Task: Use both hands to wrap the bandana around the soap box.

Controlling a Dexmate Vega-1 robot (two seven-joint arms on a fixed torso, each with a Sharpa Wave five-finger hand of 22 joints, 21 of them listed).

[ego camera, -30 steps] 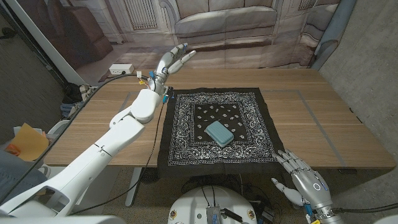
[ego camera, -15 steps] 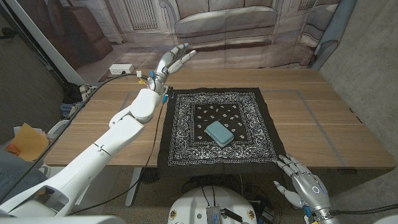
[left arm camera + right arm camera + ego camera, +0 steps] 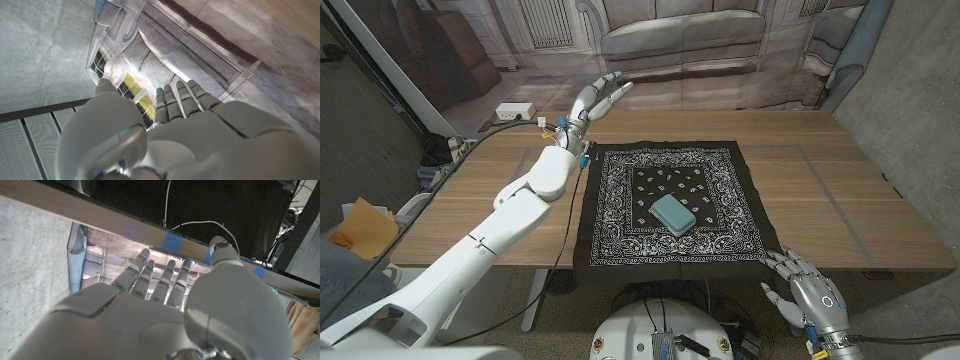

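A: Starting nearest. The right hand (image 3: 807,298) is low at the near edge of the desk (image 3: 840,190), fingers spread, holding nothing. Against the frame a second back, it is sitting lower, its fingertips at the near right corner of the bandana (image 3: 620,205).

B: So it is closing in on the corner, to take it?

A: That is my reading. No corner is lifted, so the wrapping is not yet begun.

B: The cloth and box?

A: The bandana is lying flat, square to the desk edges, its near hem hanging slightly over the front edge. The soap box (image 3: 673,212) is resting just near of its centre, unmoved. Its long axis is running diagonally, one end pointing far-left, the other near-right, roughly along the cloth's diagonal.

B: Far side?

A: The left hand (image 3: 594,101) is raised beyond the far left corner of the bandana, fingers extended close together, empty, a touch further out than before. In the left wrist view the left hand (image 3: 182,102) is pointing at the backdrop, not the cloth.
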